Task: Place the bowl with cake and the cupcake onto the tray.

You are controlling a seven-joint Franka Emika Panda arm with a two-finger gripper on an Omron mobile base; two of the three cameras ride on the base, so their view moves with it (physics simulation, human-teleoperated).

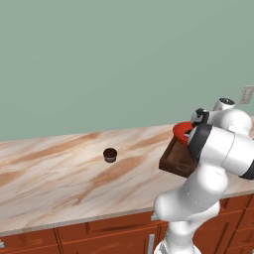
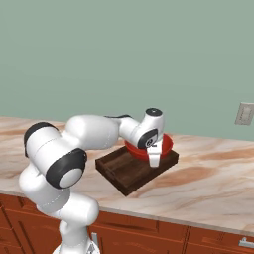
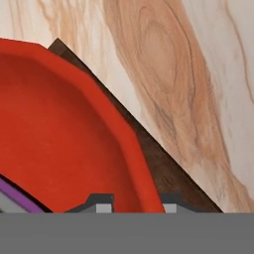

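Observation:
The glossy red bowl point(image 2: 167, 143) lies over the far end of the dark wooden tray point(image 2: 122, 172); I cannot tell whether it rests on the tray. My hand hides its cake. My gripper point(image 2: 154, 161) points down at the bowl's near rim. In the hand view the gripper point(image 3: 135, 204) is open around the rim of the bowl point(image 3: 59, 139), one fingertip point(image 3: 103, 203) inside and one outside, with the tray point(image 3: 171, 171) edge just beyond. The small dark cupcake point(image 1: 110, 155) stands alone on the counter, well left of the tray point(image 1: 174, 161) and the bowl point(image 1: 181, 130).
The marble counter point(image 1: 54, 173) runs wide between cupcake and tray, with its front edge close below. Wooden cabinet fronts point(image 2: 208, 240) sit under it. A wall outlet point(image 2: 244, 114) is on the green wall to the right.

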